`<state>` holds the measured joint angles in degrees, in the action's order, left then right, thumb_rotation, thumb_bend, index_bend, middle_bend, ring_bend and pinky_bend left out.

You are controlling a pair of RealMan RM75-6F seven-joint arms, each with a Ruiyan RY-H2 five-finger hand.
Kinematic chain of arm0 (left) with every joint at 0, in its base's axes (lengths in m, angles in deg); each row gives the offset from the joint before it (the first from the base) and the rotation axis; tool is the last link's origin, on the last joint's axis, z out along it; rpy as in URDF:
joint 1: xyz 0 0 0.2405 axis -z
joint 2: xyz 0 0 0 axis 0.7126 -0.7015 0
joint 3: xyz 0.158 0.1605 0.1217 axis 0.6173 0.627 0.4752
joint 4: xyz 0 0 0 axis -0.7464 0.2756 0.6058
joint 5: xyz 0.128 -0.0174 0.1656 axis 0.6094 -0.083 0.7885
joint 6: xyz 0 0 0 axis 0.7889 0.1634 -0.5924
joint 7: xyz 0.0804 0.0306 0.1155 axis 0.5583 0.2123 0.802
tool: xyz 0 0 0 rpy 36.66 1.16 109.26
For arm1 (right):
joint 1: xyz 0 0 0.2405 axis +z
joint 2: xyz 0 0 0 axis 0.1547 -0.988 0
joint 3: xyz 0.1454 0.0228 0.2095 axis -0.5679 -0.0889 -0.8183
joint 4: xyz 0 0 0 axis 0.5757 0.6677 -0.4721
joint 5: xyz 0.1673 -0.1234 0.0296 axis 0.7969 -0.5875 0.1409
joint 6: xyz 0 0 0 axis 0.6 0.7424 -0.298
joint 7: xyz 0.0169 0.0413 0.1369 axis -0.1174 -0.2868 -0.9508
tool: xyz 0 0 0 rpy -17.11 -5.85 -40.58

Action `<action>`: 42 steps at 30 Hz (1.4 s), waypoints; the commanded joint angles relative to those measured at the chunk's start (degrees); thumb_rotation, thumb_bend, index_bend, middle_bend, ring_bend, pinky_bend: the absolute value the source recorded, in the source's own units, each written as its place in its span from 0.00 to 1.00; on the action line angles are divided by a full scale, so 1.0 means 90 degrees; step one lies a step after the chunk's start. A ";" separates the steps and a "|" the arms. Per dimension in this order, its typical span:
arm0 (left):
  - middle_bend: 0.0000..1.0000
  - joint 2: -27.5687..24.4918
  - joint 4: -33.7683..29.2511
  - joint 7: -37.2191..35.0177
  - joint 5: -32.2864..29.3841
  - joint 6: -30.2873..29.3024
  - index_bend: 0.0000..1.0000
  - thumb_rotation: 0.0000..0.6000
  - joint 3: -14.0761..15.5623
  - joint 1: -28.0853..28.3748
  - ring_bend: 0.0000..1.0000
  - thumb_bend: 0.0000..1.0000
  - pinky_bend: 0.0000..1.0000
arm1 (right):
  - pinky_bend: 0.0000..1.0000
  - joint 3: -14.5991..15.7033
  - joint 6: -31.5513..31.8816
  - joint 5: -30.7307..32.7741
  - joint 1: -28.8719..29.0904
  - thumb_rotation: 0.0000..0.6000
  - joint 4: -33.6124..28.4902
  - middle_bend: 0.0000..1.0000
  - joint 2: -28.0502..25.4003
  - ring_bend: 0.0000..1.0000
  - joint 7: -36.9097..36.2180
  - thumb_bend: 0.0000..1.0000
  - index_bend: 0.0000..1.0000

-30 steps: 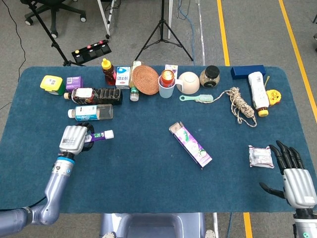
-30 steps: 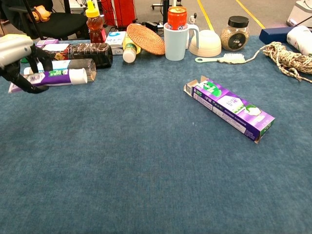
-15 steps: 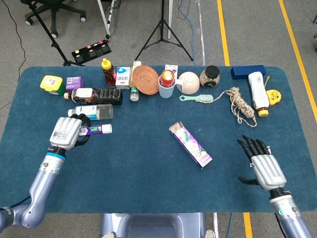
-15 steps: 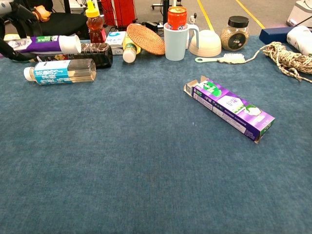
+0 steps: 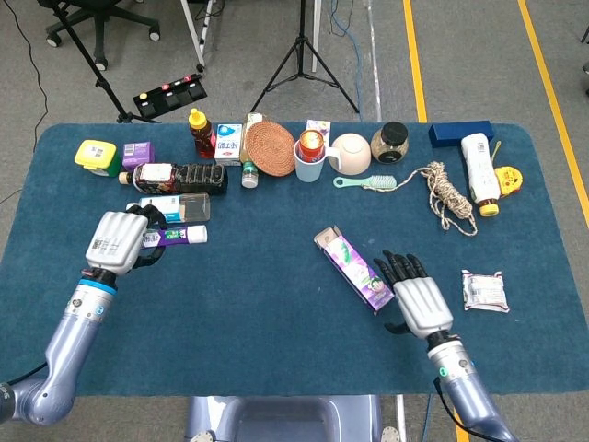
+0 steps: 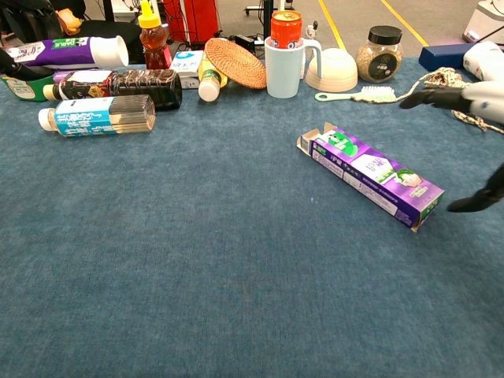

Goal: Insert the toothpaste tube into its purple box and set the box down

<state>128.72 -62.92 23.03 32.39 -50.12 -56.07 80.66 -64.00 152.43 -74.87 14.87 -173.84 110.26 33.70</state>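
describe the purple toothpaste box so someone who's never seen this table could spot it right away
On the blue table, look below the back row of clutter, near the middle, a little to the right. The purple box lies flat and diagonal there, alone, its open flap toward the back row. It is the only long purple carton with white and green print, and the right hand hovers at its near end.

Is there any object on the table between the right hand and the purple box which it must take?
Nothing visible is between them. The right hand, fingers spread, is beside the near end of the purple cardboard toothpaste box; only bare blue tablecloth shows there. The small white packet lies on the hand's other side.
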 commanded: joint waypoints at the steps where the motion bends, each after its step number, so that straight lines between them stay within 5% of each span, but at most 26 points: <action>1: 0.38 -0.0040 -0.0006 -0.0085 0.0036 -0.0004 0.54 1.00 0.0017 -0.0019 0.36 0.34 0.60 | 0.00 -0.0021 0.0406 0.0471 0.0326 1.00 -0.0054 0.00 0.0790 0.00 0.0774 0.00 0.03; 9: 0.38 -0.0093 0.0050 -0.0360 0.0139 0.0035 0.54 1.00 0.0084 -0.0068 0.36 0.34 0.60 | 0.00 0.0065 0.0925 0.0372 0.0580 1.00 0.0657 0.00 0.1813 0.00 0.1426 0.00 0.03; 18: 0.38 -0.0247 0.0133 -0.0732 0.0305 0.0008 0.54 1.00 0.0097 -0.0172 0.36 0.34 0.60 | 0.00 0.0073 0.0989 0.0257 0.0737 1.00 0.1761 0.00 0.2160 0.00 0.1513 0.00 0.03; 34: 0.38 -0.0301 0.0355 -0.1087 0.0422 0.0085 0.54 1.00 0.0148 -0.0250 0.36 0.34 0.60 | 0.00 -0.0270 0.0492 0.0808 0.0924 1.00 0.2684 0.00 0.1637 0.00 0.1195 0.00 0.02; 42: 0.38 -0.0250 0.0380 -0.1182 0.0547 0.0053 0.54 1.00 0.0200 -0.0300 0.36 0.33 0.60 | 0.05 -0.0309 -0.0460 0.1396 0.1180 1.00 0.2691 0.04 0.1114 0.02 0.0914 0.00 0.02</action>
<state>126.46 -59.50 12.41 37.29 -49.61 -54.29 77.99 -66.48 150.27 -64.23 24.66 -149.28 121.77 42.91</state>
